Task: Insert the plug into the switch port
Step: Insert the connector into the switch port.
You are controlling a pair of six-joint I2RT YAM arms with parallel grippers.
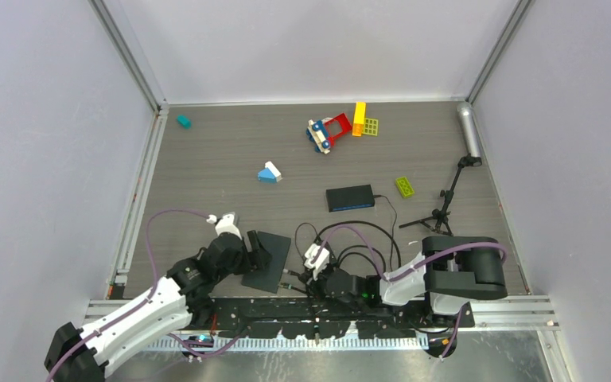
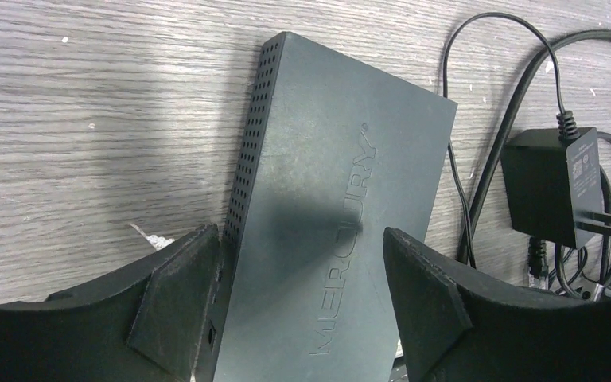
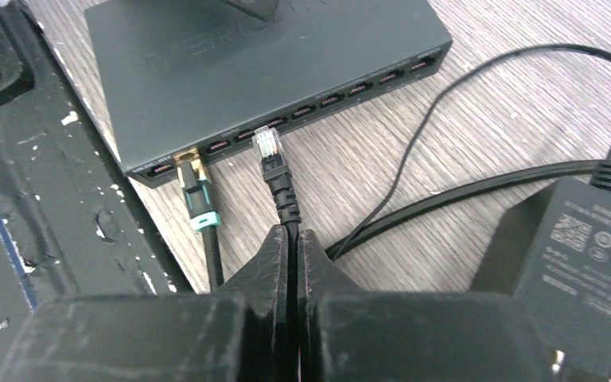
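Note:
The dark grey switch [image 1: 266,259] [image 2: 334,199] lies flat near the table's front edge. Its row of ports [image 3: 326,99] faces my right gripper. My left gripper [image 2: 298,235] [image 1: 256,253] is open and has its right finger over the switch's top; its left finger [image 2: 179,294] lies against the vented side. My right gripper [image 3: 293,235] [image 1: 298,278] is shut on a black cable just behind its clear plug [image 3: 267,143]. The plug's tip hovers just in front of a port in the middle of the row, outside it.
A cable with a teal boot [image 3: 197,203] sits in a port at the left end. A black power adapter [image 3: 581,255] [image 2: 553,187] and looped cables lie to the right. Further back are a second switch [image 1: 350,197], a microphone stand [image 1: 453,191] and toy bricks [image 1: 330,131].

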